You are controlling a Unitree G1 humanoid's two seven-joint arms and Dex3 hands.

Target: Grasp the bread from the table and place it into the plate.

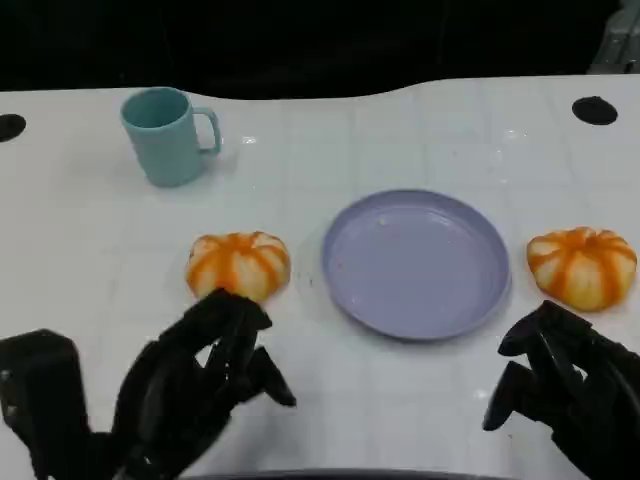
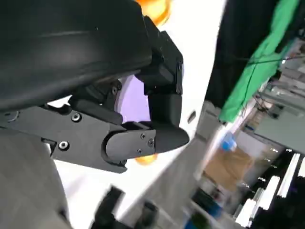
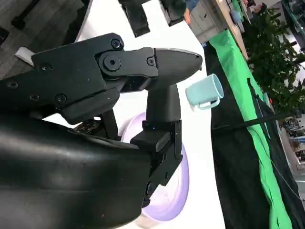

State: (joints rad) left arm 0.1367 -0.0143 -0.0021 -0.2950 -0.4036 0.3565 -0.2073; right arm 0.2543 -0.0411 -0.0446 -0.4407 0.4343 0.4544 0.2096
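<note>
In the head view you see that the task is not yet begun in its main part: the purple plate (image 1: 416,262) lies bare in the middle of the white bench (image 1: 90,250), and both breads are on the bench. One bread (image 1: 238,265) sits just beside the plate on its left, the other bread (image 1: 582,266) just beside it on the right. Your left robot hand (image 1: 205,375) hovers near the left bread, fingers apart and holding nothing; the right robot hand (image 1: 565,385) is below the right bread, also released. A teal mug (image 1: 165,135) stands well apart at the back, so you have free room around the plate. The right bread is near the picture's edge.

In the left wrist view the left robot hand (image 2: 143,119) holds nothing; the plate (image 2: 133,100) shows behind its fingers.

In the right wrist view the right robot hand (image 3: 152,109) is also empty, in front of the plate (image 3: 176,191) and to its right, with the mug (image 3: 205,93) farther off, towards the bench edge.
</note>
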